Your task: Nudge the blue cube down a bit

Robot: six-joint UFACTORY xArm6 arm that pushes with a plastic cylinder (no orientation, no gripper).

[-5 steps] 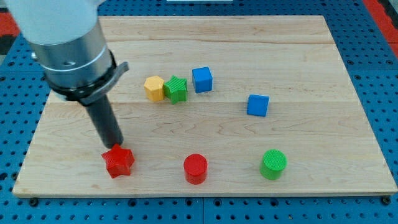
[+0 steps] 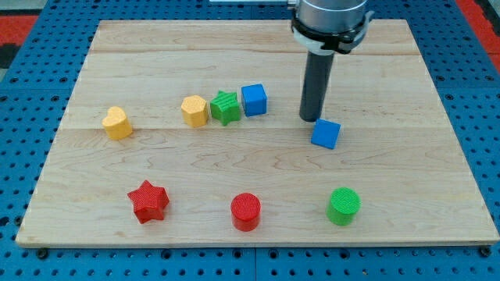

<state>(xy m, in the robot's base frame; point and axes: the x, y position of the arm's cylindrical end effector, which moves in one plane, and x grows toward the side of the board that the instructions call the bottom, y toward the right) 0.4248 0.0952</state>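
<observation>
Resting my tip (image 2: 310,119), fingerless, touching upper-left of right-centre blue cube (image 2: 326,134); risking off-centre contact, spinning it rightward instead of downward.

A wooden board (image 2: 391,226) lies on a blue pegboard (image 2: 16,140). Along its lower part sit a red star (image 2: 148,201), a red cylinder (image 2: 245,211) and a green cylinder (image 2: 344,206) — well apart. A yellow heart (image 2: 116,122) sits alone at the view's left; a yellow hexagon (image 2: 194,110) sits just left of a green star (image 2: 226,107).

My tip (image 2: 310,119) has jumped from the red star (image 2: 148,201) to just above the blue cube (image 2: 326,134)
</observation>
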